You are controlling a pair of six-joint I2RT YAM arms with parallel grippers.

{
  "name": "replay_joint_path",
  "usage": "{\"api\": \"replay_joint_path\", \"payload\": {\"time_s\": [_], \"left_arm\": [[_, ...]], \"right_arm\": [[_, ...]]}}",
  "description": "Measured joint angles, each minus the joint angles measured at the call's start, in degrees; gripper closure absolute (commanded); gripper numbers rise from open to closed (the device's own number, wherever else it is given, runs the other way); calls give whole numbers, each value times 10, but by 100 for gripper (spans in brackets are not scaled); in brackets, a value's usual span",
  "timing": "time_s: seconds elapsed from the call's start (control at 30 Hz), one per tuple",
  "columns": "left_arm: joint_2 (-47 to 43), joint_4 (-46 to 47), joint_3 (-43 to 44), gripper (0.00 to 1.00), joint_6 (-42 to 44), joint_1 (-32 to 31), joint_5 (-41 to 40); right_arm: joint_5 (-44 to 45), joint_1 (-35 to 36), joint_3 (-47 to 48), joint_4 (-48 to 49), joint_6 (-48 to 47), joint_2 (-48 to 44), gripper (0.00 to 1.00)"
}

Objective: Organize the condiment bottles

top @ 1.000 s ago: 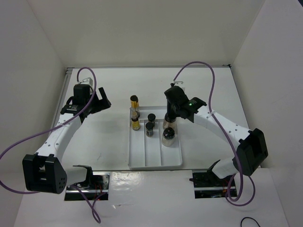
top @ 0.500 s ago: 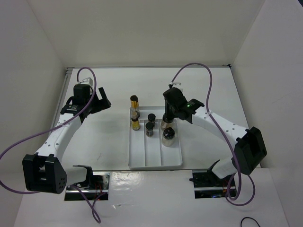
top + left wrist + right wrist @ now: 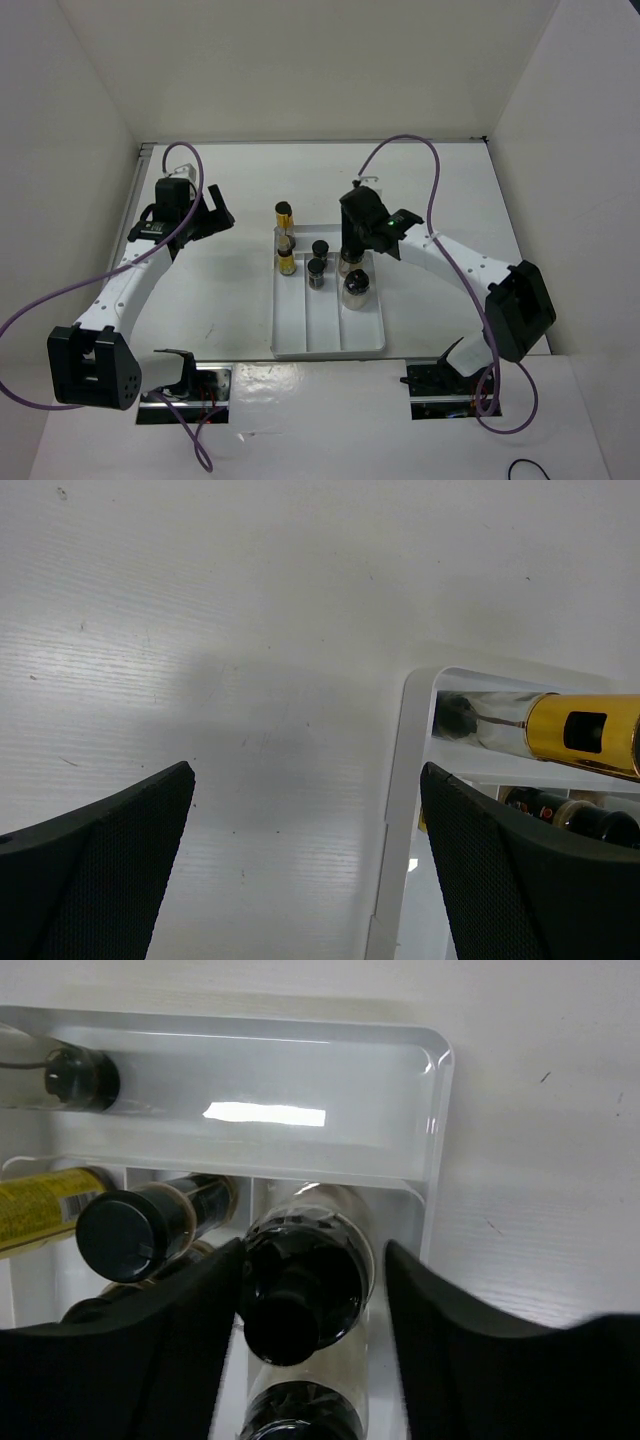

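Bright, even light is washing the white worktop point(image 3: 200, 630); a soft shadow is lying ahead of the left end effector point(image 3: 307, 780). Beyond the right end effector point(image 3: 312, 1255), glare is streaking the glossy white plastic tray point(image 3: 380, 1070).

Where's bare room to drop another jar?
Free: the near ends of all three tray sections, and the table between the left arm and the tray's left wall. Crowded: the tray's far end, where the jars cluster and the right fingers straddle one.
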Motion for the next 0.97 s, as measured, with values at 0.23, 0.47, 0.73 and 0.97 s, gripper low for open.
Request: {"api": "replay_joint_path", "payload": {"time_s": [0.23,0.47,0.73,0.97], "left_arm": [[0,0,0,0,0,0,1],[0,0,0,0,0,0,3],[0,0,0,0,0,0,5],[0,0,0,0,0,0,16]], "right_arm": [[15,0,19,-36,-6,11,1],[33,0,85,-62,-6,-5,1],[124,-7,172,-54,-43,-30,1],[135,-107,264,-11,-90,31,1]]}}
